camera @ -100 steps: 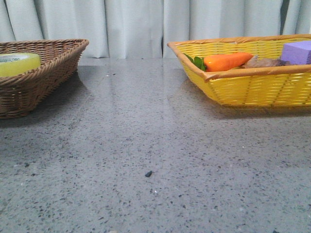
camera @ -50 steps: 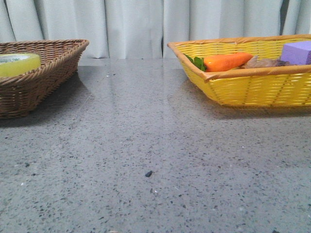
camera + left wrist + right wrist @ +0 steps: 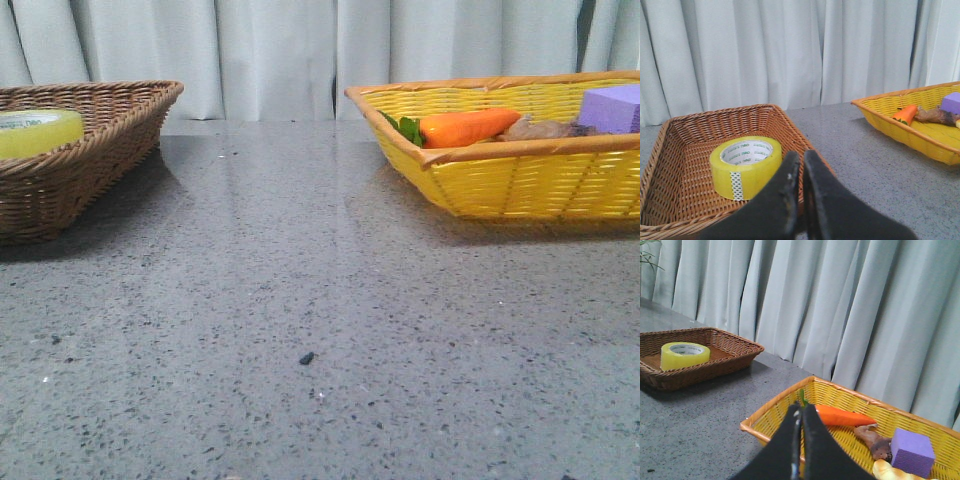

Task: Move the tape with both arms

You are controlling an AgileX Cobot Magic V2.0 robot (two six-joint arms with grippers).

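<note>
The tape (image 3: 746, 167), a wide yellow roll with a white core and green lettering, lies flat in the brown wicker basket (image 3: 690, 130). In the front view its top (image 3: 38, 131) shows over the basket's rim at the far left, and the right wrist view shows the tape (image 3: 685, 355) from afar. My left gripper (image 3: 801, 161) is shut and empty, hanging over the basket's near corner beside the roll. My right gripper (image 3: 802, 413) is shut and empty, above the yellow basket's (image 3: 771, 415) near edge. Neither gripper appears in the front view.
The yellow basket (image 3: 520, 185) at the right holds an orange carrot (image 3: 468, 126), a purple block (image 3: 612, 107), a brown root-like item (image 3: 874, 441) and a pale bread-like piece (image 3: 887, 472). Grey speckled tabletop (image 3: 300, 300) lies between the baskets. White curtains hang behind.
</note>
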